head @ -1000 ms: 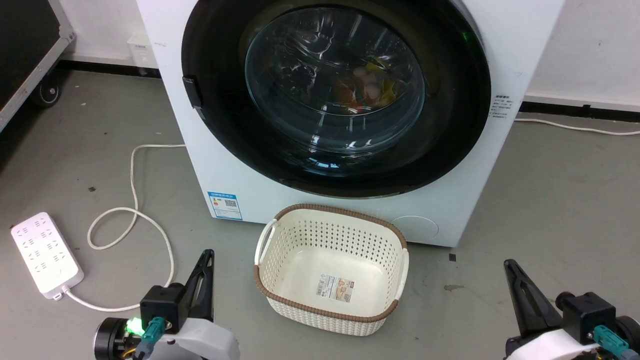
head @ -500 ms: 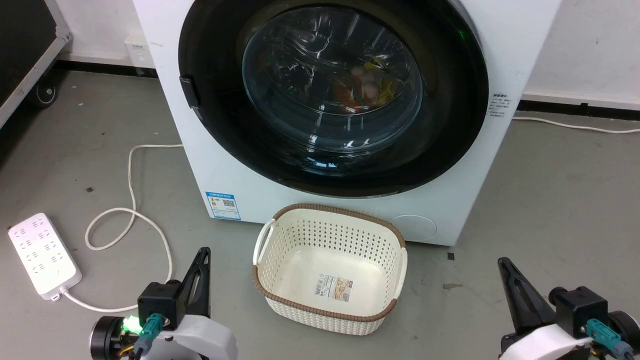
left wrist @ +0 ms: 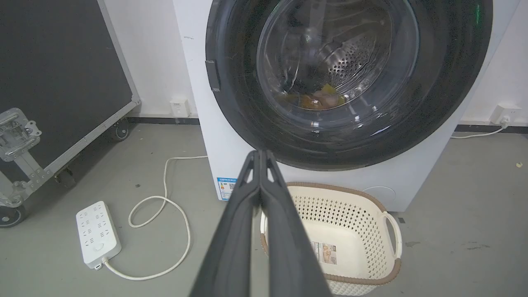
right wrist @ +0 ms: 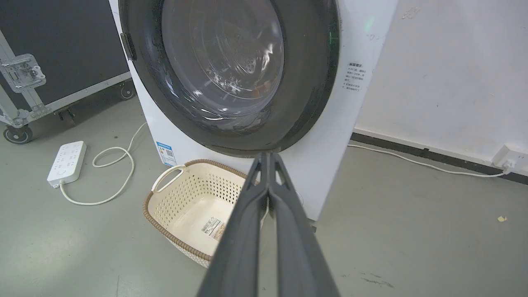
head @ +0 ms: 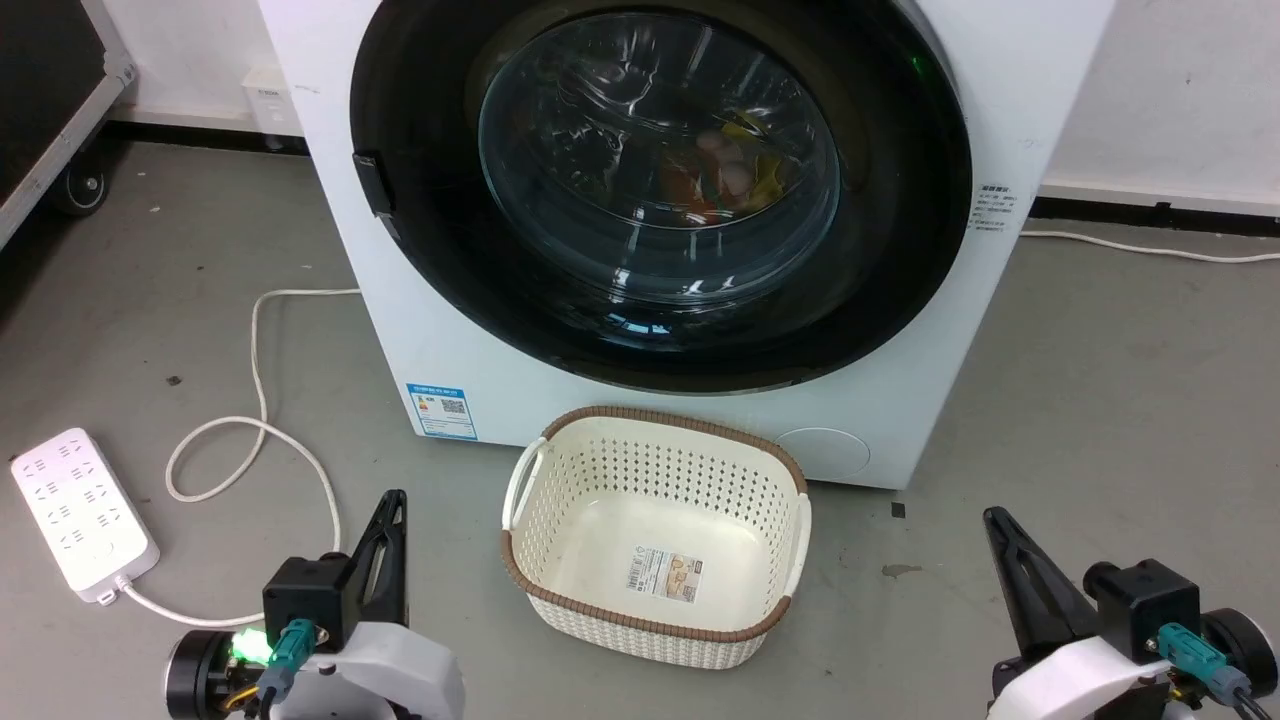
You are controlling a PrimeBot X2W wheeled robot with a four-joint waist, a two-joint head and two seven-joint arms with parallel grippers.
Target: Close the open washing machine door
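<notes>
Saw left gripper (left wrist: 260, 154) and right gripper (right wrist: 268, 156) clenched, empty. Ahead-above them, found large round black-rimmed glass washing machine door (head: 660, 190) seemingly slightly open. Judged stiff, heavy; would push rim near latch (head: 366, 186), not glass.

Black-rimmed washing machine door (head: 660, 190), cream perforated basket (head: 640, 468), grey floor (head: 1100, 400)

The right end effector (right wrist: 268, 157), pinched together, points toward the washing machine door (right wrist: 227, 70).
</notes>
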